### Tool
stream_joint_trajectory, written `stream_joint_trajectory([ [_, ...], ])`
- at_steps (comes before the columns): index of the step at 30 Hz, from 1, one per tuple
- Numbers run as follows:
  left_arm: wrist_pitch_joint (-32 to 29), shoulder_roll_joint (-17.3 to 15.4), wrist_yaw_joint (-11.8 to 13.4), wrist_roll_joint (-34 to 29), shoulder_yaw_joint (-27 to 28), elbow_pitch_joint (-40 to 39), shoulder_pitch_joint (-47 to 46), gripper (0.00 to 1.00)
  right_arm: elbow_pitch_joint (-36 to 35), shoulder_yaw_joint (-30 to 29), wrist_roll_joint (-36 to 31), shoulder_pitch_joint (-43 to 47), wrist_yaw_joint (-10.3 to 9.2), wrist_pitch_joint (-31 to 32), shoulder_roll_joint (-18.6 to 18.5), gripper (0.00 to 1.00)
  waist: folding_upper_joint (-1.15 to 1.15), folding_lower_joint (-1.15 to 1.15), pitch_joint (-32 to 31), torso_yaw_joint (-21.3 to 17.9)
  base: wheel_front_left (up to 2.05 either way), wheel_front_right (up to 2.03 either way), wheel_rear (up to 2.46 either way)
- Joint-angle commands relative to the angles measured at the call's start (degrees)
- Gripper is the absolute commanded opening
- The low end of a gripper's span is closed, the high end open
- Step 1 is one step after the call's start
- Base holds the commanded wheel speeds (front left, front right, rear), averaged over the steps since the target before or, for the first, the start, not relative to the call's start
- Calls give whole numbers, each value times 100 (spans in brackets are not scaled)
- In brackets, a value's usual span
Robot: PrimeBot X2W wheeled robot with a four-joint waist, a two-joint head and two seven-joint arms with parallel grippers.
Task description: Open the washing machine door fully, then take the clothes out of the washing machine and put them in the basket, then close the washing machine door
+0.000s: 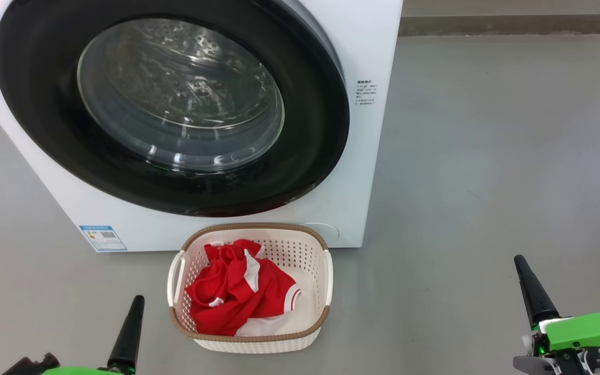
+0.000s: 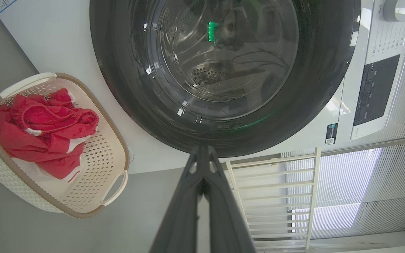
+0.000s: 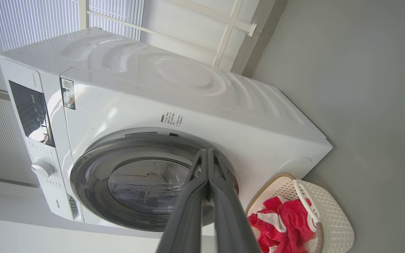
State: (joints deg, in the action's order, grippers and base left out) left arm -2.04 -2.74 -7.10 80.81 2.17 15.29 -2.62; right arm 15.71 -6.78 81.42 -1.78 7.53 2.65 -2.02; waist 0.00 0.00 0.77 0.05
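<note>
The white washing machine [image 1: 362,172] stands ahead, its round door [image 1: 310,156] with black rim and glass window lying flush against the front. On the floor before it sits the cream basket [image 1: 253,341], holding the red and white clothes [image 1: 235,294]. My left gripper [image 1: 137,299] is shut and empty at the lower left, left of the basket. Off to the lower right, well clear of the basket, my right gripper [image 1: 519,259] is shut and empty too. The left wrist view shows the door [image 2: 315,105], basket [image 2: 111,165] and clothes [image 2: 40,130]. The right wrist view shows machine [image 3: 188,102], basket [image 3: 332,214] and clothes [image 3: 283,219].
Grey floor [image 1: 487,156] spreads to the right of the machine. A blue label [image 1: 103,237] sits at the machine's lower left corner. White railing and window blinds [image 2: 346,189] stand beside the machine.
</note>
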Motion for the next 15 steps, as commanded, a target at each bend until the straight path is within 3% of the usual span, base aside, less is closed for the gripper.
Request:
stream_joint_trajectory([
  [1,-59,-93,-33,170,205,-127,-243,0,-160,77,154,-272,-4,65,-103,0,0,0,-4,0,0,0,0],
  [15,-302,-95,-37,1037,302,-127,-328,0,-168,61,929,-407,-4,305,-111,0,0,0,-49,-4,0,0,0],
])
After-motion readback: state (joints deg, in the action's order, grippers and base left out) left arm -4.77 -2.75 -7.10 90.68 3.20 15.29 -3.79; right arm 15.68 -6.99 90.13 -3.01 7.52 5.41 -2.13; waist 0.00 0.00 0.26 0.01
